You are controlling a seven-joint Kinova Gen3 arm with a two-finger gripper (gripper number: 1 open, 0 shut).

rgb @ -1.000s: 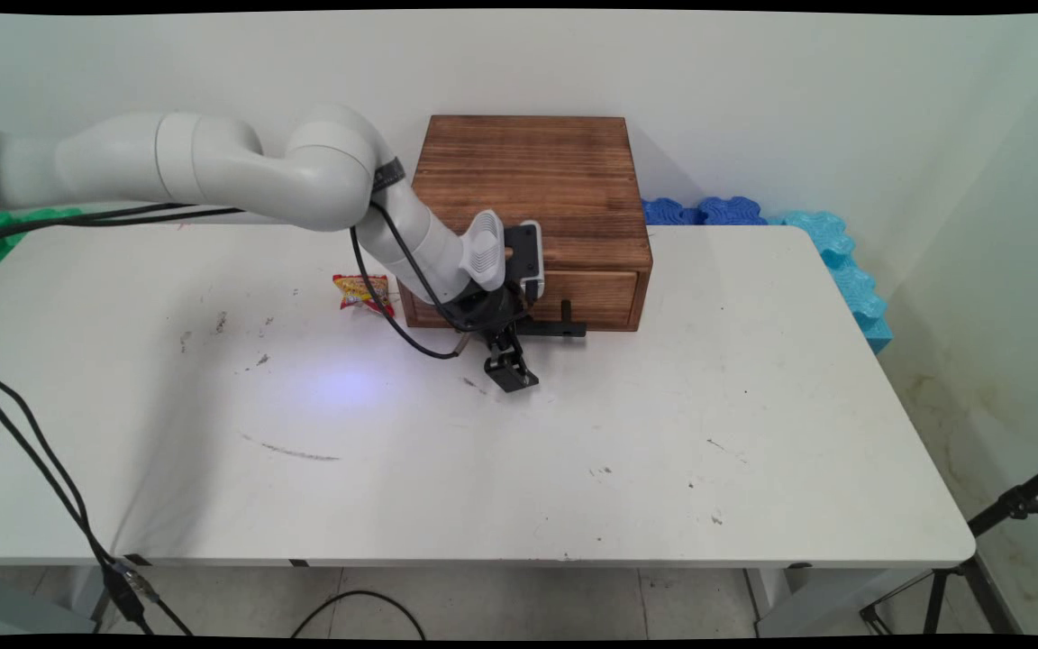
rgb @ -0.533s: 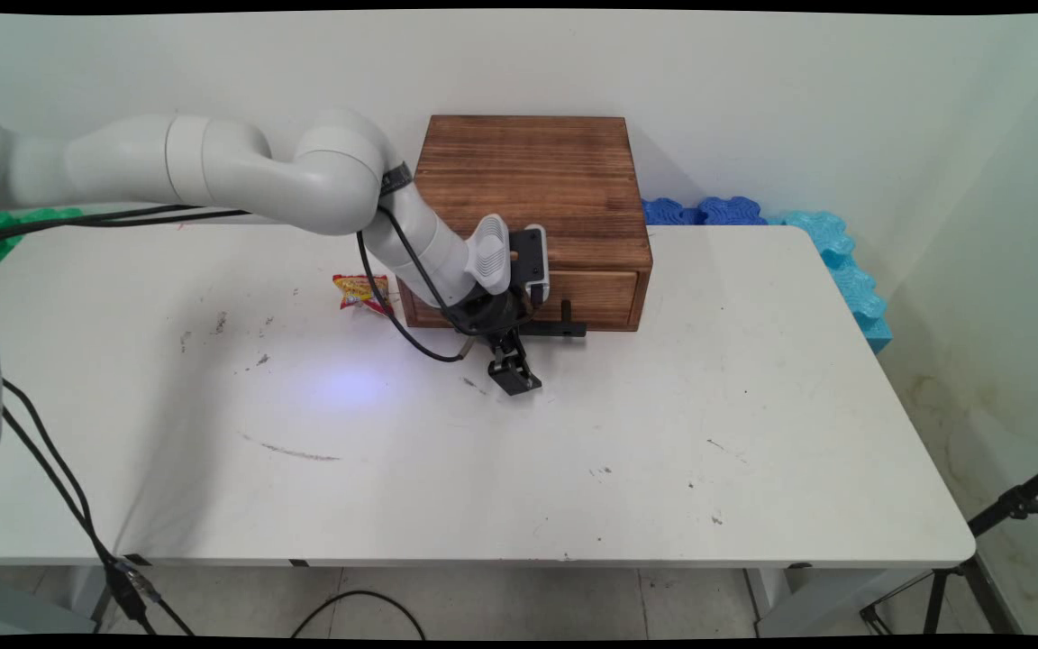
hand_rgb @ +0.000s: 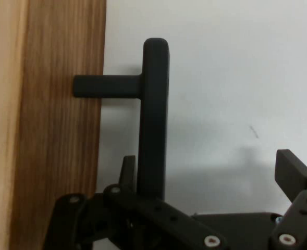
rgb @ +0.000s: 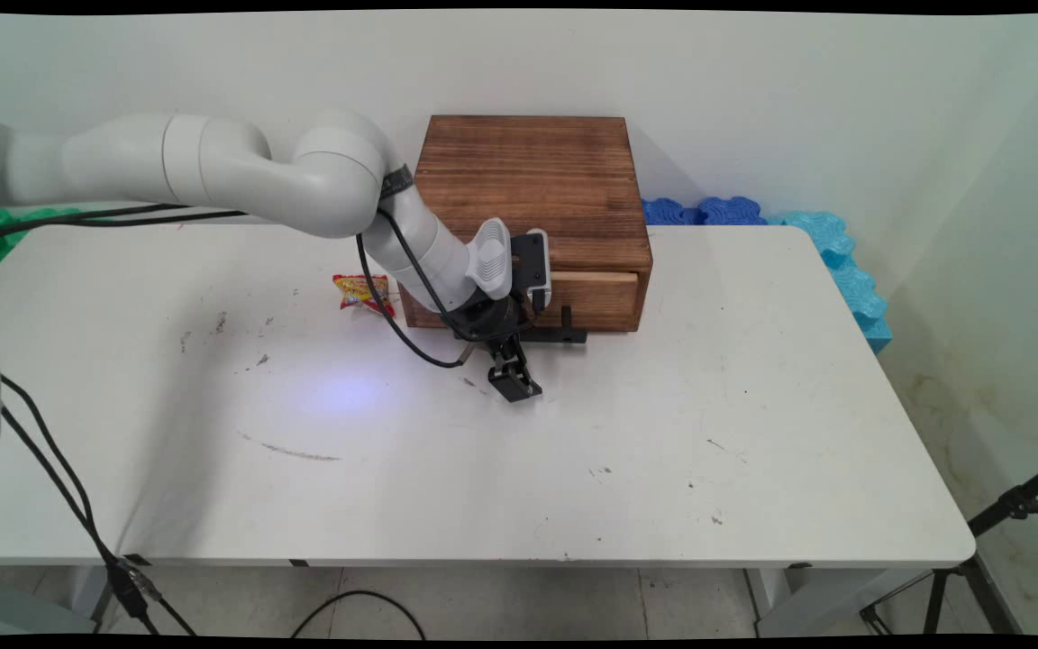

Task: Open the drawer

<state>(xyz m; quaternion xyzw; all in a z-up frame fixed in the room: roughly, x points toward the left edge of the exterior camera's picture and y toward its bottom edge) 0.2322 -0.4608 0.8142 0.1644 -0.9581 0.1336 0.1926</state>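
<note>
Gripper (rgb: 514,386) is hung low just in front of the wooden drawer box (rgb: 528,180), its fingers spread open with nothing gripped; one finger (hand_rgb: 127,172) is slipped behind the black bar handle (hand_rgb: 153,114), the other kept well clear; handle's long axis is run along the drawer front (rgb: 596,290), held off it by a post; drawer is faced toward the table's near side; a snack packet (rgb: 360,292) is seen beside the box.

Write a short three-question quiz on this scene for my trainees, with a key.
1. True or false: the claw is open.
2. What stands between the claw's fingers in the hand view? A. the black drawer handle B. a blue cup C. a spoon
3. Fill in: in the main view, the snack packet lies on the table to the ___ of the wooden box.
Key: 1 true; 2 A; 3 left.
</note>
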